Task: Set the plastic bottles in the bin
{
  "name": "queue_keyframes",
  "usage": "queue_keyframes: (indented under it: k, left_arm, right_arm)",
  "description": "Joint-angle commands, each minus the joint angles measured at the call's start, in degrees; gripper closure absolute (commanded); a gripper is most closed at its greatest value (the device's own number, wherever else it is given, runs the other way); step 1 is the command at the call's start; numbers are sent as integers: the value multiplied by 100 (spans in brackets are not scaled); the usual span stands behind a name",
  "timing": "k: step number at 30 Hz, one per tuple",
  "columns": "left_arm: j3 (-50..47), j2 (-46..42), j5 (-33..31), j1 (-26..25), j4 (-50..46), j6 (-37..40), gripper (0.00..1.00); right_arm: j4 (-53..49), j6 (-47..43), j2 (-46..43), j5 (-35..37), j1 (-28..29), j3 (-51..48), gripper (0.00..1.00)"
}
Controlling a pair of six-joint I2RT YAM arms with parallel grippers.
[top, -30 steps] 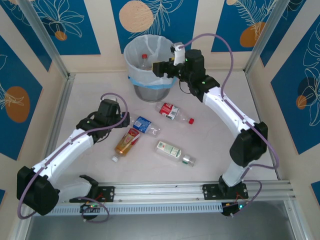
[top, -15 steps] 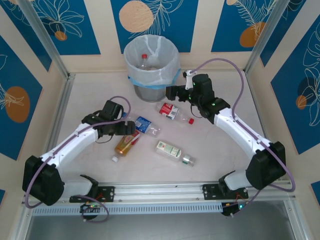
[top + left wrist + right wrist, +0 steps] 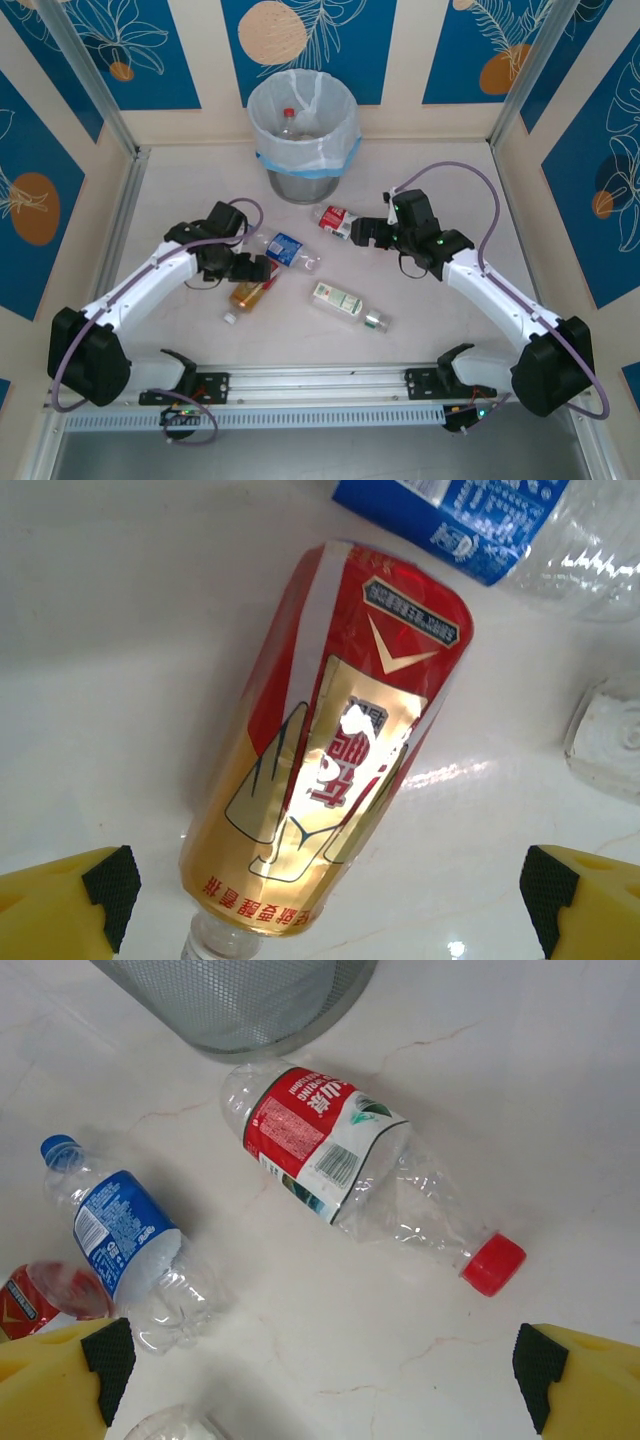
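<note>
Blue-panelled walls enclose a white table. At its far edge the bin holds one red-capped bottle. Four plastic bottles lie on the table: red-label bottle, green-white bottle, blue-label bottle, gold-red bottle. The left gripper gapes wide over the gold-red bottle, and the right gripper gapes wide near the red-label bottle.

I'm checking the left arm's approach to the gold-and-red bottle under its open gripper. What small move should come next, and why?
Probably lower the left gripper straight down over the gold-red bottle. The bottle lies unheld on the table, its neck end between the open jaws, so descending should bracket it for a grip.
</note>
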Motion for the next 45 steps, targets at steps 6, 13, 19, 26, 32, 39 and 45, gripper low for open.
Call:
queue_keyframes:
  k: [6,13,19,26,32,39,45]
  left_arm:
    - [-197,363,-368,-415,128,428,1]
    - [-186,1023,-804,-656,134,813,1]
    - [-236,1235,-925,-920,431,1403,1]
    - [-192,1581,-1304,-1000,618,1582,4]
    - [-148,1807,-1364,-1043,635,1522,10]
    - [-88,1948,-1445,-1047,590,1434,23]
    - [-155,1671,-1513,-1050,646,1405,28]
  right_arm:
    - [83,694,-276,151,48,-376,0]
    - [99,774,-490,446,54,-637,0]
    - [136,790,-460,522,57,-657,0]
    - [84,800,-358,500,44,-572,1]
    - [145,791,-321,501,44,-593,1]
    - [110,871,-307,500,35,-613,0]
    - [93,916,-317,557,26,-662,1]
